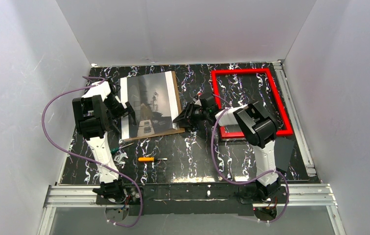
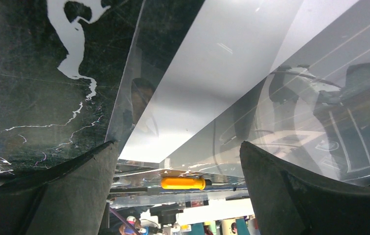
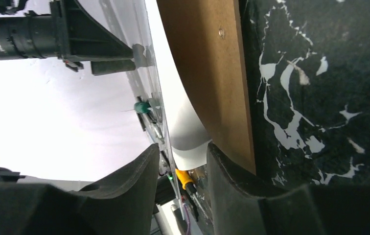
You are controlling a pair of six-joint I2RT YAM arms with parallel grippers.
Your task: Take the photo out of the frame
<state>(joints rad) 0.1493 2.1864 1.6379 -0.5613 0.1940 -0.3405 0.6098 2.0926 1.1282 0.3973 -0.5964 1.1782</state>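
Note:
The photo (image 1: 149, 105), a dim grey-black print with white side strips, lies on the brown backing board (image 1: 177, 95) at the table's back left. The empty red frame (image 1: 242, 72) lies flat at the back right. My left gripper (image 1: 124, 111) is open at the photo's left edge; in the left wrist view its fingers (image 2: 178, 147) stand wide apart over the glossy photo (image 2: 212, 73). My right gripper (image 1: 183, 119) is at the near right corner. In the right wrist view its jaws (image 3: 182, 147) are slightly apart, with the photo's curled white corner (image 3: 173, 122) between them beside the board (image 3: 207, 73).
An orange-handled screwdriver (image 1: 146, 159) lies on the black marbled table near the front, with a green-handled tool (image 1: 117, 147) and a small metal tool (image 1: 120, 157) by the left arm. White walls close in on three sides. A metal rail runs along the front edge.

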